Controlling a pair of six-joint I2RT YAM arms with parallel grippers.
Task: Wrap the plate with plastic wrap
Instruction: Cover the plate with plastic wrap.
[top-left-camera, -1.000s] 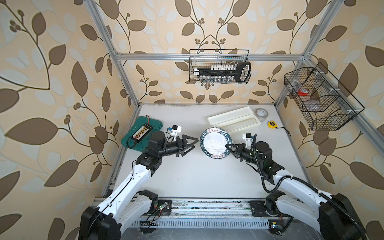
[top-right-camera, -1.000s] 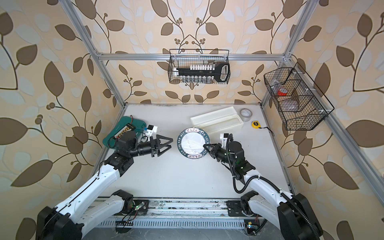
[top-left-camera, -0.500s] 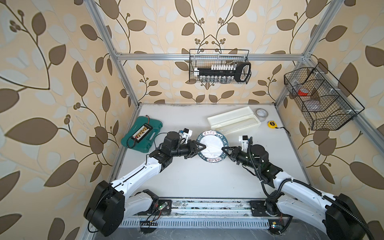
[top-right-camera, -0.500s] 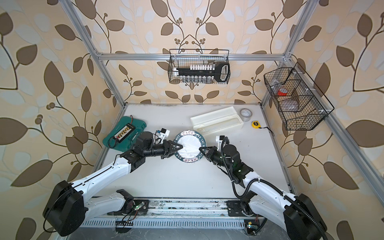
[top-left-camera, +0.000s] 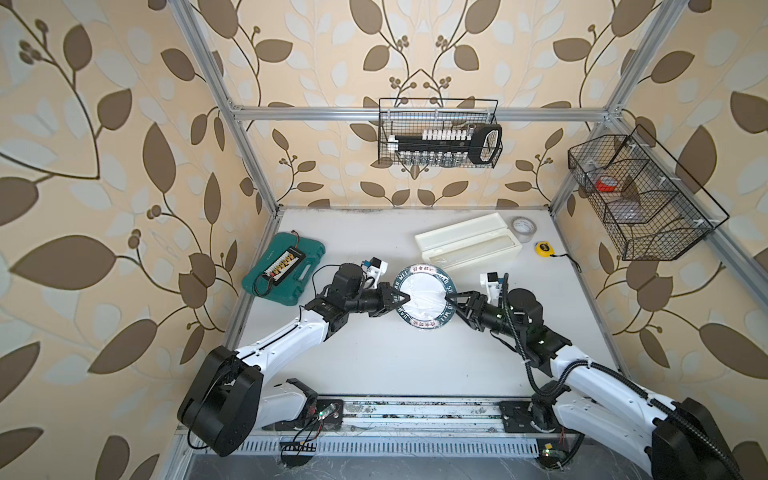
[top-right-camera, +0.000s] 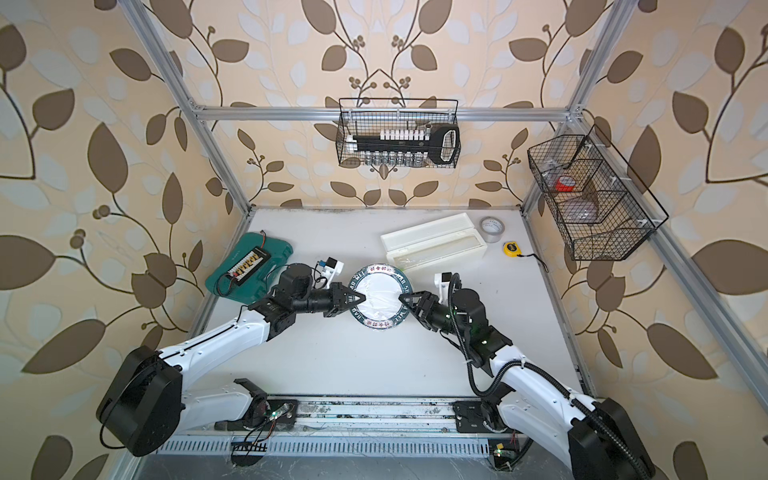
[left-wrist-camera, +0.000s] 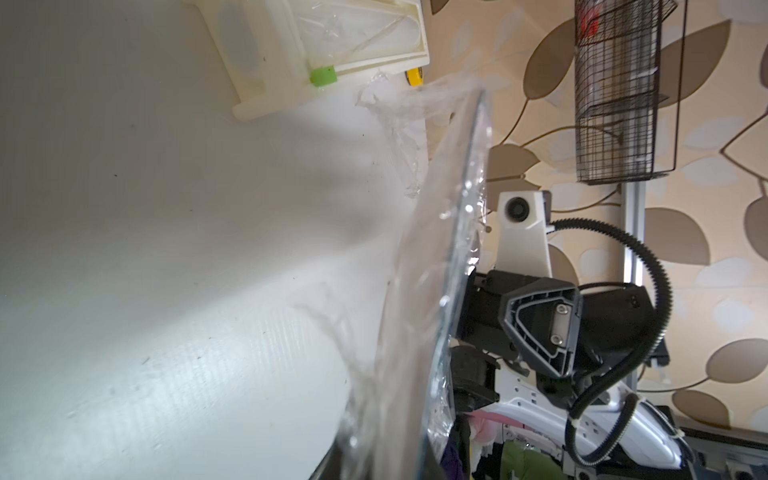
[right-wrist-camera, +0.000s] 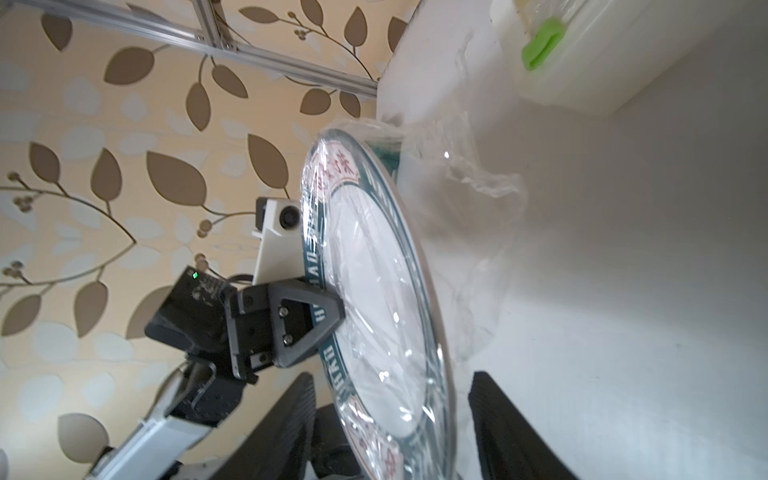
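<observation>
Reaching in from beside the green case (top-left-camera: 286, 270), the left gripper (top-left-camera: 405, 297) has crossed to the plate (top-left-camera: 424, 305) and clamped down on its left rim. In the right wrist view its upper finger (right-wrist-camera: 303, 320) presses on the dark lettered band. The right gripper (top-left-camera: 453, 302), which pinched the opposite rim a second ago, has let go: its fingers (right-wrist-camera: 503, 424) stand apart with the plate's edge between them, touching neither as far as I can tell.

The plate is held over mid-table, between the two arms and just in front of the white dispenser box (top-left-camera: 467, 241). Plastic wrap (right-wrist-camera: 374, 291) is stretched glossy over its white centre and rim, and its loose crinkled edge bunches under the far side, toward the box's green tab (left-wrist-camera: 323, 76). The plate is held clear of the tabletop. A grey tape roll (top-left-camera: 523, 226) and a yellow tape measure (top-left-camera: 543, 248) lie beyond the box's right end.
</observation>
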